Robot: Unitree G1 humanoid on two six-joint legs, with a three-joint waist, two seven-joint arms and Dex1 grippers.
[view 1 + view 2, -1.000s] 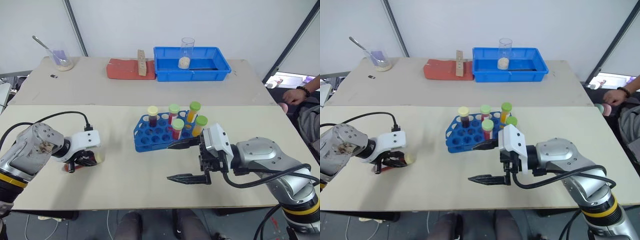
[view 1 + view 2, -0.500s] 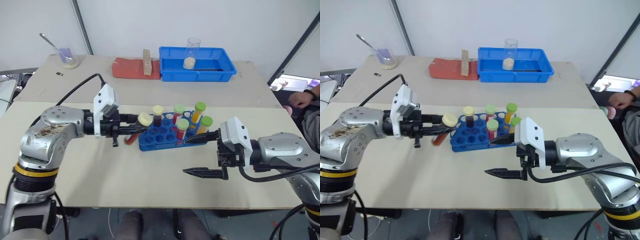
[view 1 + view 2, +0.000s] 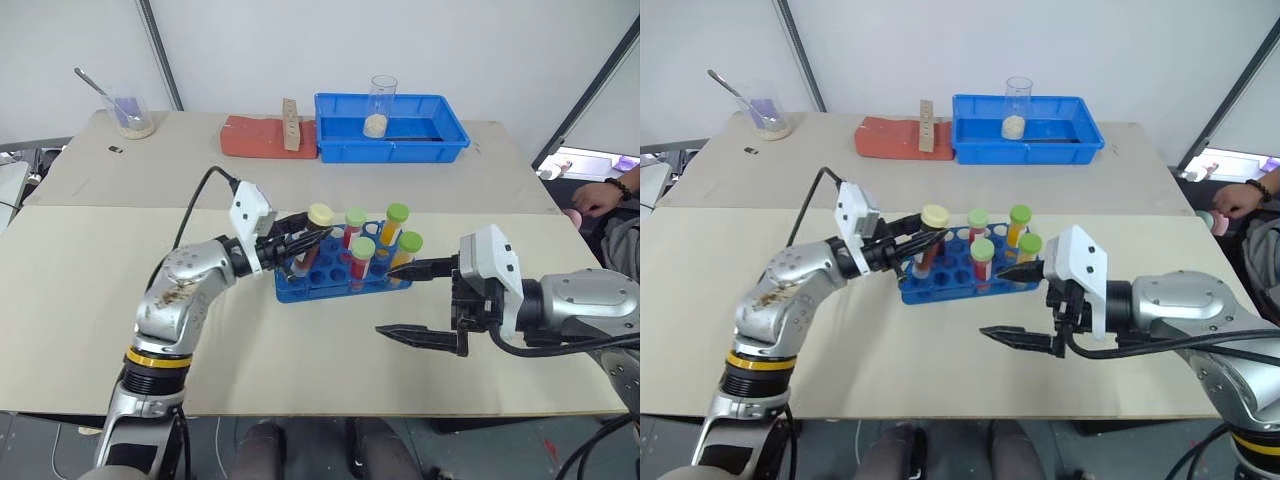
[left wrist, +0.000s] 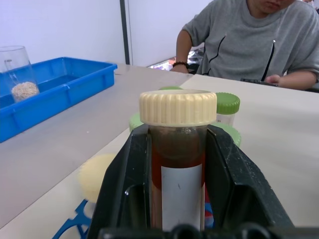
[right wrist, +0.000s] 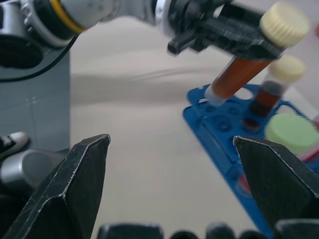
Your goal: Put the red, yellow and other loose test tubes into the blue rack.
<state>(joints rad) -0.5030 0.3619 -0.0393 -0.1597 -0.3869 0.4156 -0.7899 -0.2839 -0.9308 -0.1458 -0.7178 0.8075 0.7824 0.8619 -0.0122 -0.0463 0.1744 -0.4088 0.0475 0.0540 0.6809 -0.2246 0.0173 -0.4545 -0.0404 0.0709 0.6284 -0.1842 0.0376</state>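
My left gripper point(image 3: 300, 238) is shut on a loose test tube point(image 5: 234, 79) with a cream cap, dark brown-red liquid and a white label point(image 4: 177, 191). It holds the tube tilted over the left end of the blue rack point(image 3: 330, 290), with the tube's bottom just above the holes. In the rack stand several tubes: red and yellow-orange ones with green caps point(image 3: 397, 212) and a dark one with a cream cap point(image 5: 286, 67). My right gripper point(image 3: 400, 300) hovers open and empty, to the right of the rack and nearer me.
On the far table sit a blue tray point(image 3: 392, 152) holding a glass cylinder point(image 3: 377, 105), a red pad point(image 3: 255, 140) with a wooden block point(image 3: 291, 122), and a beaker with a spoon point(image 3: 132, 115). A person's hand point(image 3: 600, 195) rests at the right edge.
My left arm swung up and to the right from the table's left side, carrying the cream-capped tube to the rack. My right gripper drifted slightly right and stayed open.
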